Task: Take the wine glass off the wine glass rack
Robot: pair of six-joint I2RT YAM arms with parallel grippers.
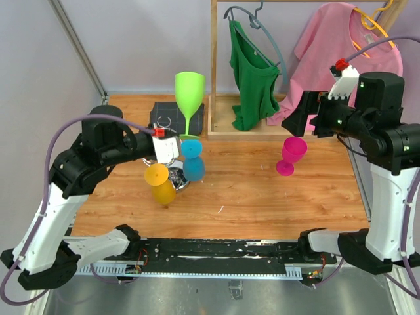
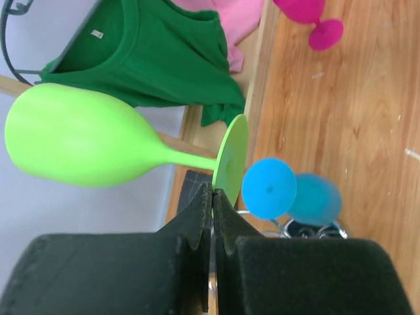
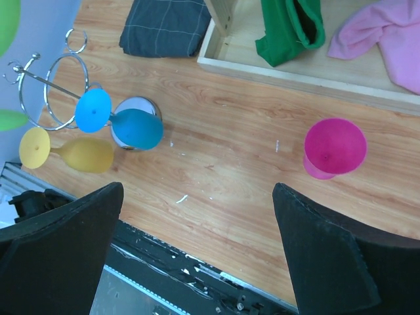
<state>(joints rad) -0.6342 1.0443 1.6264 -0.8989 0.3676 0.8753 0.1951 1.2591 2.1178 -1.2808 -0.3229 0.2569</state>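
Two others, a blue glass (image 1: 192,161) and a yellow glass (image 1: 160,184), hang on the wine glass rack (image 1: 178,178) toward the desk's (image 1: 262,190) left edge. The left tool (image 2: 211,190) pinches the green wine glass (image 2: 79,141) by its foot close by, and the right tool (image 3: 197,193) gapes wide.

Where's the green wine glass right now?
Left of centre in the top view: the green wine glass is held upright above the wine glass rack, its foot pinched in the left gripper, the blue wine glass just below.
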